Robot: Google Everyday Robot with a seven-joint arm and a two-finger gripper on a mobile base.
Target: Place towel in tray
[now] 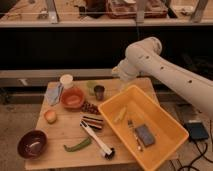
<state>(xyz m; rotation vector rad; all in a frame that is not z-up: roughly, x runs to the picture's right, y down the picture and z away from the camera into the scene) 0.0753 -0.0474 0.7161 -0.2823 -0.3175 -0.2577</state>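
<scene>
The towel (54, 94), a small pale blue-grey crumpled cloth, lies at the table's far left, beside the orange bowl (73, 98). The tray (167, 125) is a big yellow-orange bin on the right half of the table. It holds a dark grey-blue pad (145, 134), a fork and a yellowish item. My white arm reaches in from the right. Its gripper (121, 81) hangs open above the tray's far left corner with nothing in it, well right of the towel.
On the wooden table (65, 131) stand a white cup (66, 80), a dark cup (99, 92), grapes (90, 107), a peach-coloured fruit (50, 116), a dark bowl (32, 143), a green pepper (77, 145), a striped box (92, 122) and a brush (98, 141). A dark shelf unit rises behind.
</scene>
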